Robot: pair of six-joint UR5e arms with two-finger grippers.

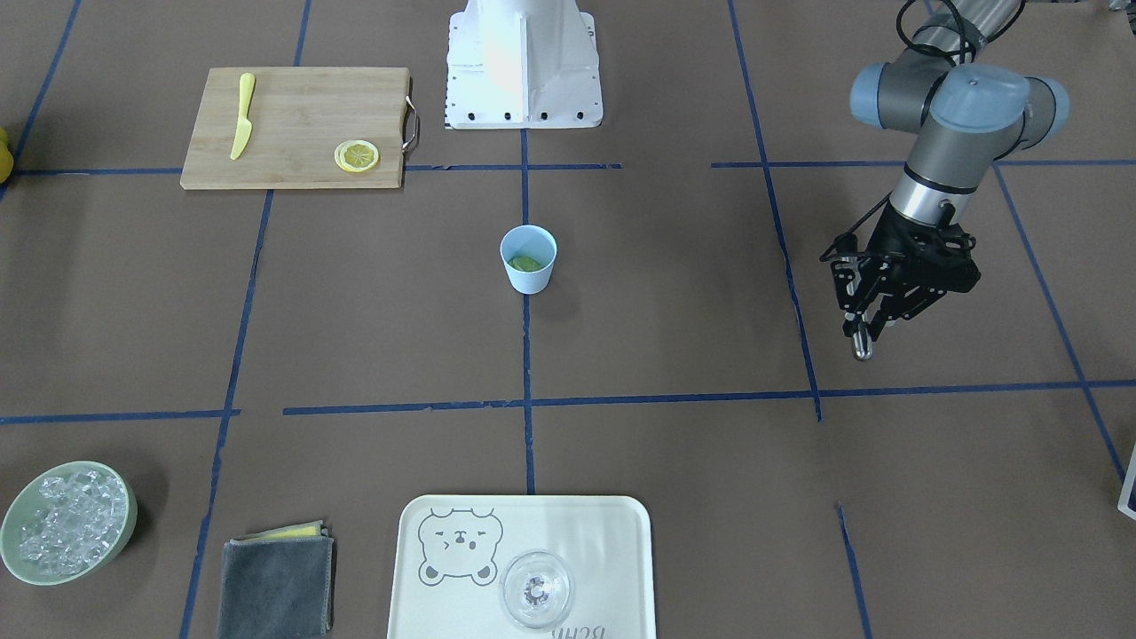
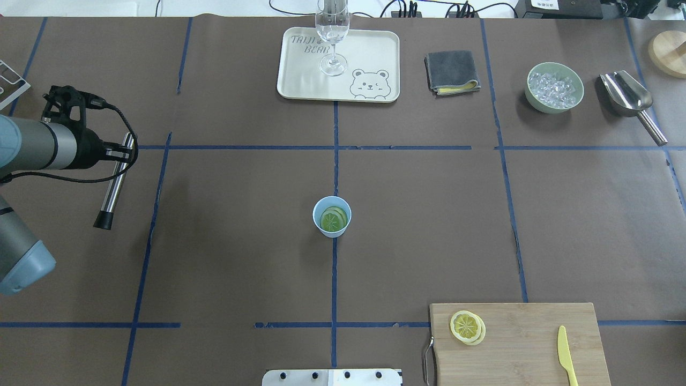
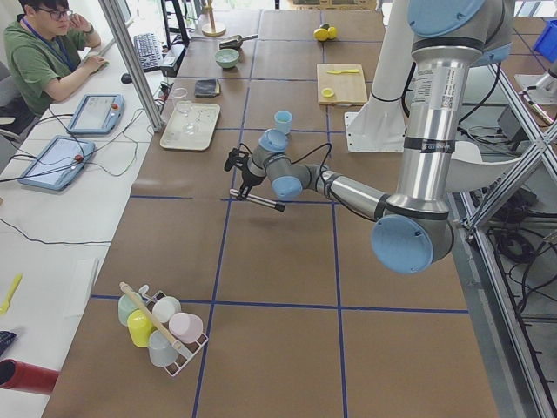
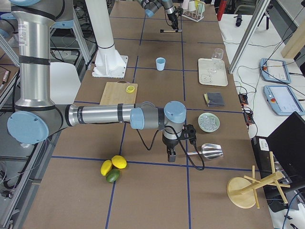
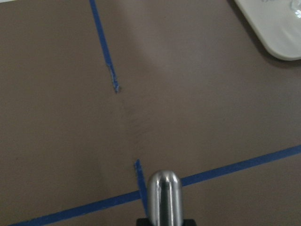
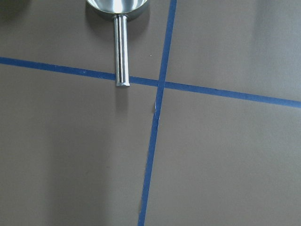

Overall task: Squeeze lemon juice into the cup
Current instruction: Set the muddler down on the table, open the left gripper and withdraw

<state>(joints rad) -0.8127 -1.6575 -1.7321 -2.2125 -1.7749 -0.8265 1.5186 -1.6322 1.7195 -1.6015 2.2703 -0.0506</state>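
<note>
The light-blue cup (image 2: 332,216) stands at the table's centre, on the blue tape line; it also shows in the front-facing view (image 1: 528,257). Yellow-green lemon pieces (image 2: 333,220) lie inside it, cut faces up (image 1: 524,263). My left gripper (image 2: 121,153) is far to the left of the cup, above the table, shut on a silver metal rod (image 2: 114,179) with a black end; the front-facing view shows it too (image 1: 874,306). The rod's rounded tip fills the bottom of the left wrist view (image 5: 163,197). My right gripper (image 4: 170,153) shows only in the exterior right view, near a metal scoop; it is open.
A wooden cutting board (image 2: 525,364) holds a lemon slice (image 2: 467,327) and a yellow knife (image 2: 565,356). At the far edge stand a tray (image 2: 370,51) with a clear glass (image 2: 333,37), a grey cloth (image 2: 452,72), a bowl of ice (image 2: 554,87) and a metal scoop (image 2: 629,99).
</note>
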